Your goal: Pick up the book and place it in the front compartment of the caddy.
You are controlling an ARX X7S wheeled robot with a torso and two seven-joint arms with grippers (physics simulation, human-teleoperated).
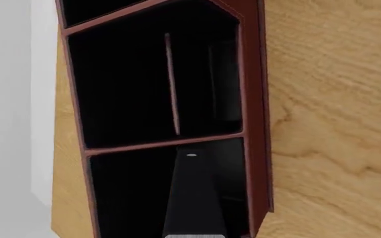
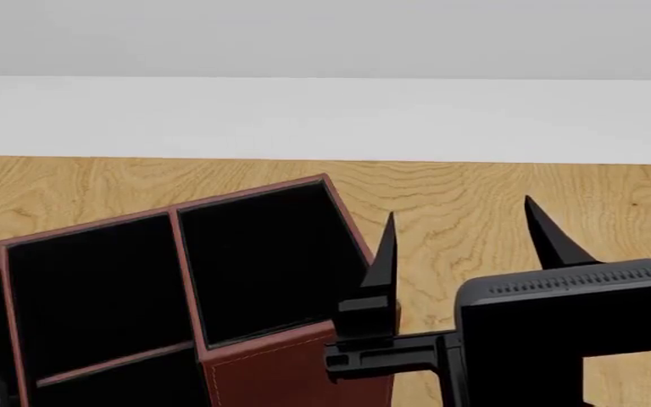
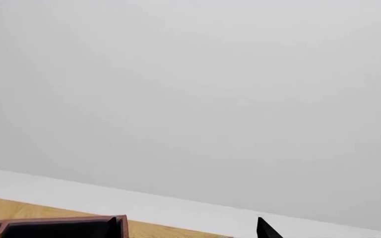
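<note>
In the left wrist view the dark red caddy [image 1: 253, 99] is seen from above. The black book [image 1: 194, 198] stands upright inside the black-lined end cell, with its pale page edge nearest the camera. I cannot tell whether this cell has the stepped-down wall. My left gripper's fingers are hidden against the black, and the book sits between them. The book and left gripper are almost wholly outside the head view. My right gripper [image 2: 467, 246] is open and empty, just right of the caddy's [image 2: 292, 373] near right corner. Its fingertip [image 3: 265, 229] and the caddy rim [image 3: 58, 220] show in the right wrist view.
The caddy lies at an angle on a wooden table [image 2: 473, 195], with a white wall behind the table's far edge. The cell next to the book has a thin divider [image 1: 172, 84]. Bare wood [image 1: 336, 124] lies beside the caddy's long wall.
</note>
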